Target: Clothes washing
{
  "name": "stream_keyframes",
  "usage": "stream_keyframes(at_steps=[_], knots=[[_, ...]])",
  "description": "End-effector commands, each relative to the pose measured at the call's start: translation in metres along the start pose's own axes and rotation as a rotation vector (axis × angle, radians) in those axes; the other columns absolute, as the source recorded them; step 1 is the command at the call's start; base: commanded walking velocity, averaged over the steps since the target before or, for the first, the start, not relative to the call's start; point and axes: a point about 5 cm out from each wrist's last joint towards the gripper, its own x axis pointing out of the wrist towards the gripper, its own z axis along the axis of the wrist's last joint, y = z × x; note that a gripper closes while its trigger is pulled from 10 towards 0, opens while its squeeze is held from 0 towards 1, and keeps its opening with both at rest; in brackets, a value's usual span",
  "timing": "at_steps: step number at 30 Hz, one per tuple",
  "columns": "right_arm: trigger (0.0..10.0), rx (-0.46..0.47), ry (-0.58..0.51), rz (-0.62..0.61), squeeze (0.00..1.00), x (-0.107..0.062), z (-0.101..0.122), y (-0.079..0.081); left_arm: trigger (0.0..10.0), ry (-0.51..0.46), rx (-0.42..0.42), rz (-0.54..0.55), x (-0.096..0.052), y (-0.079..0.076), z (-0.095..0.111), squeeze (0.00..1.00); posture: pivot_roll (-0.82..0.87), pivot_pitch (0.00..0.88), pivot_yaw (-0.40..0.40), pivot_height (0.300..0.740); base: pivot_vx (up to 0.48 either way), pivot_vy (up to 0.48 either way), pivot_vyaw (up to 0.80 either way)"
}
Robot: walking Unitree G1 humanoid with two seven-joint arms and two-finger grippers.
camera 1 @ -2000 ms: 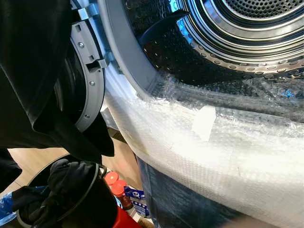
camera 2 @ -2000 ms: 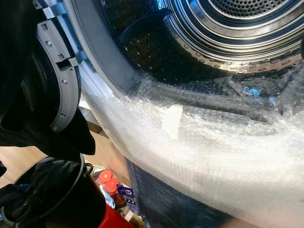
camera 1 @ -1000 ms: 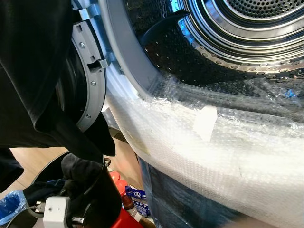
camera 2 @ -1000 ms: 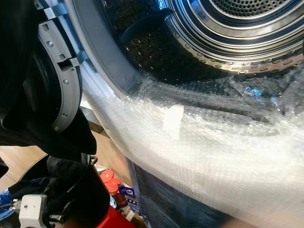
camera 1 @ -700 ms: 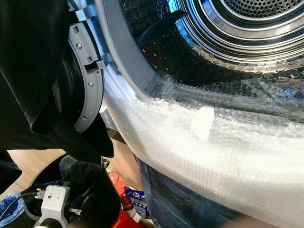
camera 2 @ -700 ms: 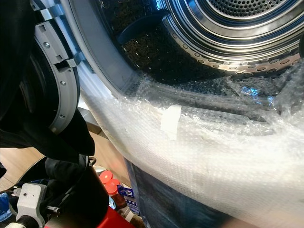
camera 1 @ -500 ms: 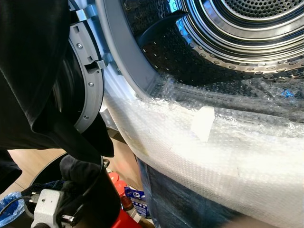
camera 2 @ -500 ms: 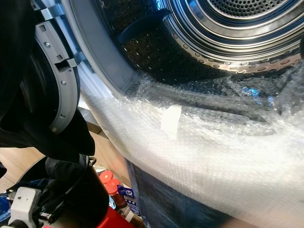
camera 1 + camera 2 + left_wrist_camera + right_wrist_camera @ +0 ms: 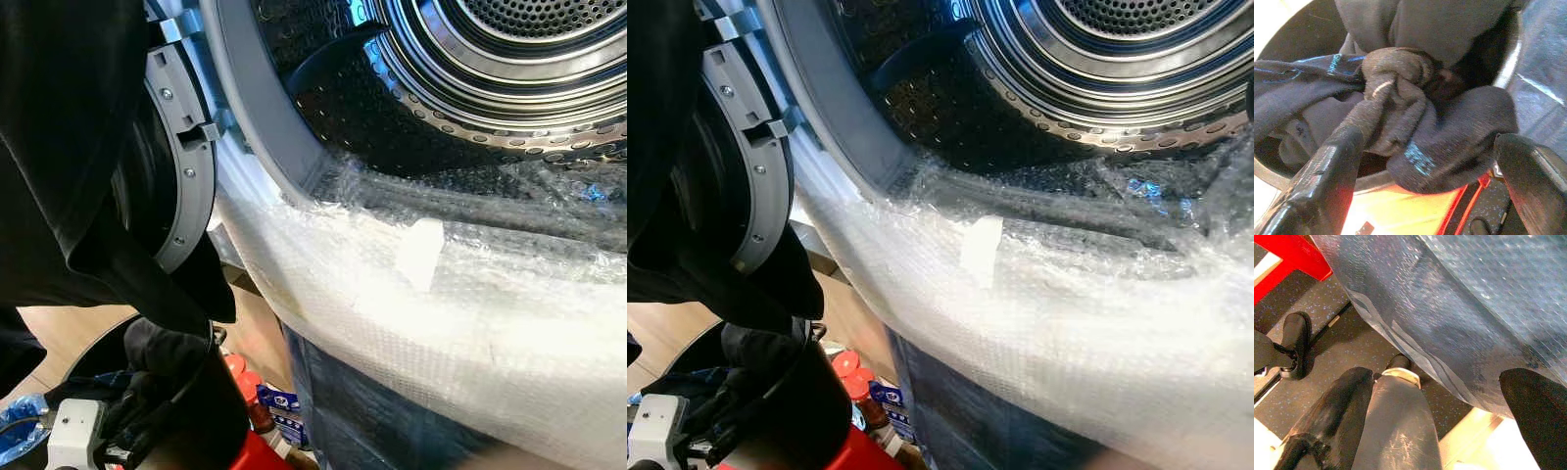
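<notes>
Presently, item one, at nine o'clock in the eye views: a black garment (image 9: 69,147) hangs draped over the open washer door (image 9: 181,166), covering most of it.

Item two, at seven o'clock: our laundry basket (image 9: 211,392), still loaded with dark clothes. Our left gripper (image 9: 1422,161) is above it, at its near rim, its white wrist housing visible at the lower edge of the left eye view. Its fingers (image 9: 1327,171) stand spread wide on either side of a bundle of dark socks (image 9: 1449,142), not closed on anything. The nearest sock bears blue lettering; its long axis runs roughly from two o'clock to eight o'clock in the wrist view, toe end nearest the camera, cuff end knotted into the pile.

Item three, at six o'clock: red-capped bottles (image 9: 235,377) on the floor beside the basket.

Item four, centre to three o'clock: bubble wrap (image 9: 441,294) with a taped patch covers the washer's lower rim. Above it the drum (image 9: 470,88) lies open and, as far as we see, holds no laundry.

Item five: our right gripper (image 9: 1435,411) hangs idle beside the wrapped washer front, fingers apart, holding nothing.

Progress, as we judge: door open, loading barely begun; the basket's contents and the draped garment remain to be transferred.
</notes>
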Motion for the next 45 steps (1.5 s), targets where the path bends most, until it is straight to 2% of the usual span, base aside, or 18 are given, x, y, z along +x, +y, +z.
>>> stream_keyframes(at_steps=[1,6,10,25,29,33,35,40,45], knots=[[10.0,-0.011,0.005,0.025,0.00,-0.001,0.001,0.008,10.0,0.008,0.020,0.037,-0.002,0.011,0.003,0.00,0.05,0.000,0.200,0.740,0.000,0.000,0.00],[10.0,-0.004,0.007,0.024,0.00,-0.001,0.000,0.008,10.0,0.008,-0.001,0.001,0.005,0.008,0.009,0.00,0.04,0.000,0.205,0.740,0.000,0.000,0.00],[10.0,0.001,0.013,0.022,0.00,-0.001,-0.003,0.008,10.0,0.058,-0.010,-0.046,0.008,0.004,0.001,0.00,0.04,0.000,0.205,0.740,0.000,0.000,0.00],[10.0,-0.003,0.018,0.022,0.00,-0.001,-0.007,0.007,10.0,0.132,-0.014,-0.082,0.005,0.001,-0.014,0.00,0.05,0.000,0.198,0.740,0.000,0.000,0.00],[10.0,-0.009,0.015,0.025,0.00,-0.001,-0.005,0.007,10.0,0.154,-0.048,-0.094,0.004,-0.002,-0.019,0.00,0.05,0.000,0.196,0.740,0.000,0.000,0.00],[10.0,-0.014,0.013,0.025,0.00,-0.001,-0.004,0.007,10.0,0.123,-0.115,-0.117,0.008,-0.008,-0.013,0.00,0.04,0.000,0.193,0.740,0.000,0.000,0.00],[10.0,-0.015,0.013,0.025,0.00,-0.001,-0.004,0.007,10.0,0.122,-0.113,-0.118,0.008,-0.008,-0.013,0.00,0.04,0.000,0.193,0.740,0.000,0.000,0.00],[10.0,-0.020,0.014,0.024,0.00,-0.001,-0.004,0.005,10.0,0.106,-0.014,-0.176,0.012,-0.009,0.000,0.00,0.04,0.000,0.189,0.740,0.000,0.000,0.00],[10.0,-0.020,0.013,0.025,0.00,-0.001,-0.004,0.005,10.0,0.113,0.019,-0.209,0.012,-0.009,0.005,0.00,0.04,0.000,0.187,0.740,0.000,0.000,0.00]])
